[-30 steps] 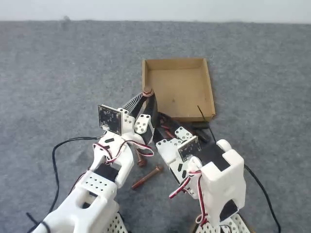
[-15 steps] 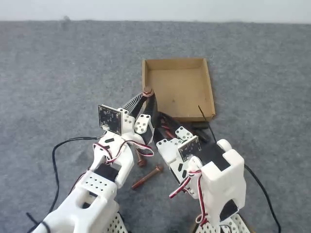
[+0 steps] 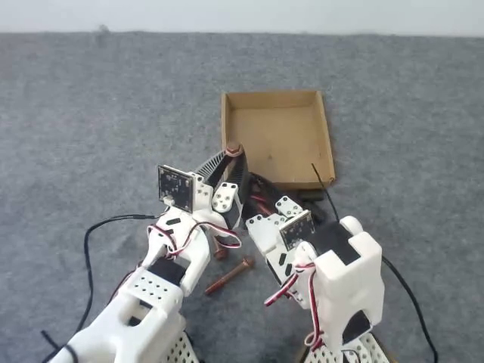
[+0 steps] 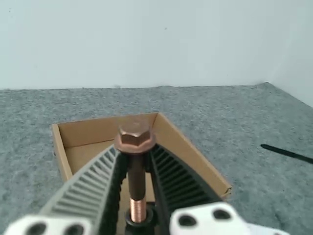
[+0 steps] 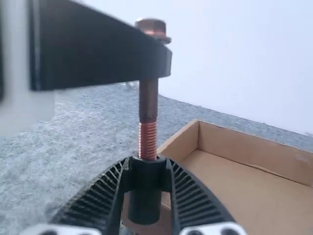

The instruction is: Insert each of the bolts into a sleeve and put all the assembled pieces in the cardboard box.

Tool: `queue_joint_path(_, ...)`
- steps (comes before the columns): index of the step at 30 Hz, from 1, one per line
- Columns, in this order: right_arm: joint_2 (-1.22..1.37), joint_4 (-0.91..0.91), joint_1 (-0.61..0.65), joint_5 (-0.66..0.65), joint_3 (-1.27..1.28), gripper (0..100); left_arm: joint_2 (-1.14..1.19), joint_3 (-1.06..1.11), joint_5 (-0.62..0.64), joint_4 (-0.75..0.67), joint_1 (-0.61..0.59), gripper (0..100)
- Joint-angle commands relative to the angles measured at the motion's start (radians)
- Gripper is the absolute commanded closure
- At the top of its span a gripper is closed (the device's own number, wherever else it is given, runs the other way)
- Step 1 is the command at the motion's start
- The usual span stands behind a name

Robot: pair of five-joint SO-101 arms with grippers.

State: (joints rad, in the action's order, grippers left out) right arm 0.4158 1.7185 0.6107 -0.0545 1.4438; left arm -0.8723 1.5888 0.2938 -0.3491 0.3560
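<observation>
Bolt [image 4: 135, 140] upright, head uppermost, its shank clamped between the closed-in fingers of the left gripper [image 4: 134, 159]. Its threaded end meets the mouth of the black sleeve [image 5: 145, 191], on which the right gripper [image 5: 145, 171] is closed from both sides. In the high view the joined pair stands at 8 o'clock of the box [image 3: 327, 144], at its wall. Two loose bolts [image 3: 228, 276] lie on the carpet [image 3: 91, 113] at 6 o'clock of the pair, between the arms.
</observation>
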Motion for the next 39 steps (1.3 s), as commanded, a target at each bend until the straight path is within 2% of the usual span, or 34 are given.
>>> queue_joint_path(1,-0.007,0.028,-0.031,-0.012,-0.040,99.2,-0.040,-0.018,0.003,0.002,0.008,99)
queue_joint_path(12,-0.008,0.035,-0.030,-0.014,-0.032,99.2,-0.031,-0.090,0.002,0.233,0.002,99)
queue_joint_path(22,-0.085,0.041,-0.039,-0.009,0.015,99.2,-0.029,-0.099,0.002,0.276,0.003,98)
queue_joint_path(30,-0.085,0.039,-0.045,-0.009,0.012,99.2,-0.038,-0.081,0.003,0.301,0.008,76)
queue_joint_path(39,-0.085,-0.015,-0.071,-0.009,-0.023,99.2,-0.040,-0.084,0.003,0.301,0.008,76)
